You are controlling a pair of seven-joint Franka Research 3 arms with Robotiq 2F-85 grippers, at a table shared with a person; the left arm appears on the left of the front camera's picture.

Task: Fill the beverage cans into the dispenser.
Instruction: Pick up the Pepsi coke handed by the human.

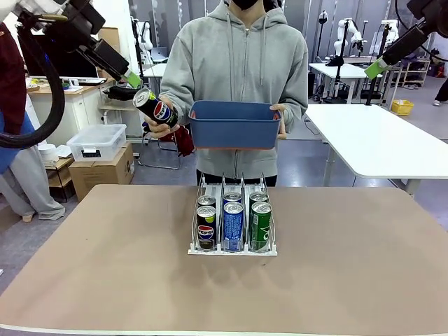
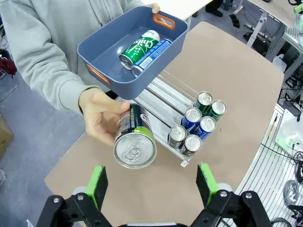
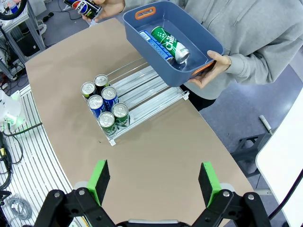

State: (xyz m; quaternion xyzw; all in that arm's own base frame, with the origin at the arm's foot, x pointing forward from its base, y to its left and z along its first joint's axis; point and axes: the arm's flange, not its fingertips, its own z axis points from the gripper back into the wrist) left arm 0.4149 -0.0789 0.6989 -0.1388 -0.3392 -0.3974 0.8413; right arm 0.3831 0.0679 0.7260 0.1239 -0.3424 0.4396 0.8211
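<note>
Standing at the far side of the tabletop (image 1: 105, 280), a person in a grey hoodie (image 1: 238, 63) holds out a black can (image 1: 155, 108) with a Pepsi logo in one hand (image 1: 162, 128). It is tilted, with its silver top aimed up at the left fingers (image 2: 98, 187). Those fingers are spread wide with nothing between them, hanging in the air close to the can without touching it. From the wrist camera the can's top faces straight back, framed between the two green pads. The other hand (image 1: 279, 112) grips a blue tub (image 1: 234, 129) by its end, held up in the air at chest height beyond the far end of the rack. Inside the tub a green can (image 2: 139, 47) and a blue can (image 2: 151, 56) lie on their sides, touching each other. Down in the middle of the tabletop sits the clear rack (image 1: 232, 251), three lanes on a white base. It carries six cans upright, two deep at the end nearest the robot: a black pair (image 1: 206, 225) in the left lane, a blue pair (image 1: 232, 224) in the middle and a green pair (image 1: 260, 224) on the right. Over on the other side, the right fingers (image 3: 99, 182) hang high above the tabletop, also spread wide and holding nothing, well apart from rack, tub and cans.
</note>
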